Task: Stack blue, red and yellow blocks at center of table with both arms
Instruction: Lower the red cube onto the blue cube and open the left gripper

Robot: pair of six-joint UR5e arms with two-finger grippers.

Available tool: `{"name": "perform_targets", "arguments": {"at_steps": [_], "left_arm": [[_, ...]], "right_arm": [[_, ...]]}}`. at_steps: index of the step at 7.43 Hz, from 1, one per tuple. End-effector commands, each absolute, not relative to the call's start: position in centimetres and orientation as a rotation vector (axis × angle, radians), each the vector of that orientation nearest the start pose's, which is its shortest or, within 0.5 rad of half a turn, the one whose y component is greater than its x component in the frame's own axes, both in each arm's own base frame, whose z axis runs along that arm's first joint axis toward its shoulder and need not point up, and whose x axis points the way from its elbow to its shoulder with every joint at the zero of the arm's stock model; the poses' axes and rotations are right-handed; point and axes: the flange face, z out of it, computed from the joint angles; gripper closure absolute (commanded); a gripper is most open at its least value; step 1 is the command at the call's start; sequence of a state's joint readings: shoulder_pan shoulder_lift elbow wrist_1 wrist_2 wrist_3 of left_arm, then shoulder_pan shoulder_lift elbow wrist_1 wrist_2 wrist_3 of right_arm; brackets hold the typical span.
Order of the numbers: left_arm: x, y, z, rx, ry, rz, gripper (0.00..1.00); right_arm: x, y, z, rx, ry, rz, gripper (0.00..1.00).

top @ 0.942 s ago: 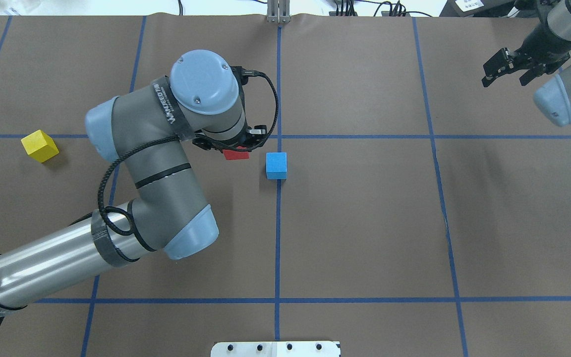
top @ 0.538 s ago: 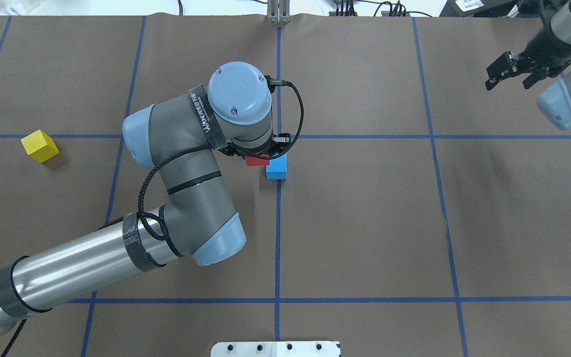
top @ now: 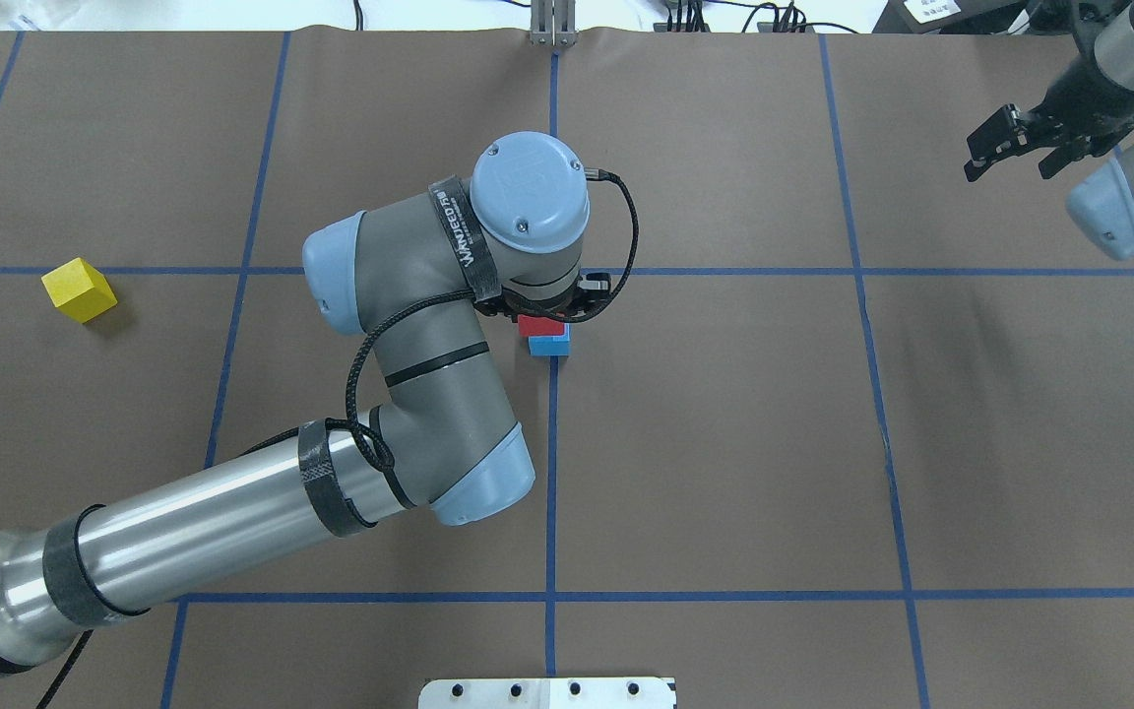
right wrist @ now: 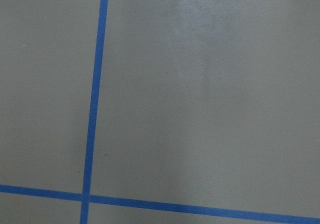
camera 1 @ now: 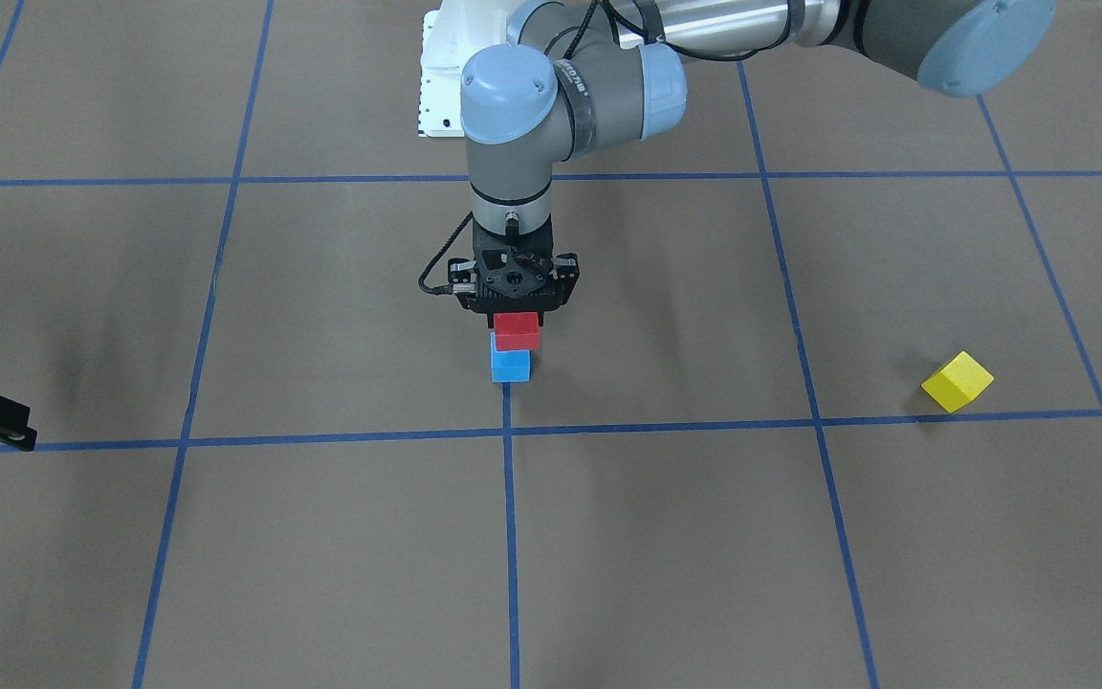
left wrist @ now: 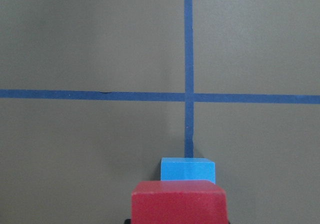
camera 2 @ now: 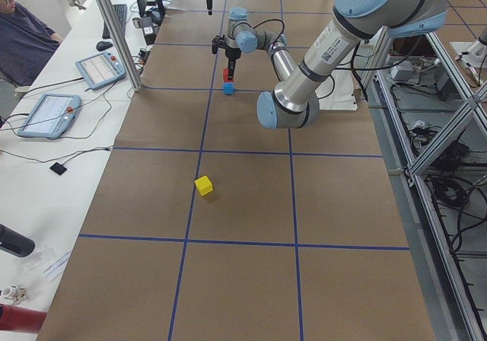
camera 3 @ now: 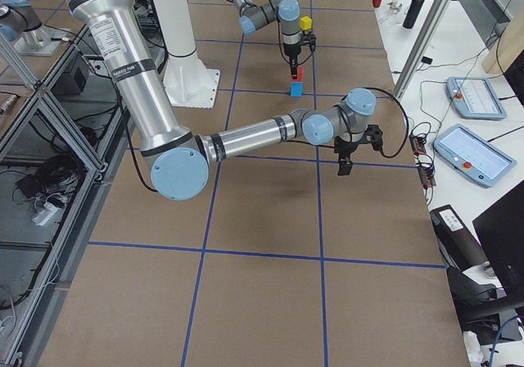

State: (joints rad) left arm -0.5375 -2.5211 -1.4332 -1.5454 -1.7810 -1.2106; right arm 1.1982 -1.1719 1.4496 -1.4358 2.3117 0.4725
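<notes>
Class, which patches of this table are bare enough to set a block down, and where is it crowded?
Bare: the wide stretch of table between the blue block and the right gripper, and the patch between the yellow block and the left arm. Crowded: the centre, where the left gripper holds the red block over the blue one.

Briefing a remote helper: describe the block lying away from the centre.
Find the left gripper holding the red block over the blue block at table centre. Far to the robot's left lies the yellow block, alone, turned askew to the tape grid.
</notes>
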Motion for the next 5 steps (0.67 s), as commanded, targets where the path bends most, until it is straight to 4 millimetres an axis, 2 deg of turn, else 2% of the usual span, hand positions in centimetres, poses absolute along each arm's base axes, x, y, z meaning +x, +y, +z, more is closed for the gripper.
{"name": "perform_targets", "arguments": {"at_steps": [1, 5], "left_arm": [[60.73, -49.24, 13.74, 0.169, 0.801, -0.075, 1.0], [60.92, -49.32, 13.9, 0.185, 0.803, -0.035, 1.0]], "right_arm": [[-17.99, -64.16, 47.4, 0.059, -0.827, -0.059, 0.01], [-17.99, -64.16, 47.4, 0.059, -0.827, -0.059, 0.01]]}}
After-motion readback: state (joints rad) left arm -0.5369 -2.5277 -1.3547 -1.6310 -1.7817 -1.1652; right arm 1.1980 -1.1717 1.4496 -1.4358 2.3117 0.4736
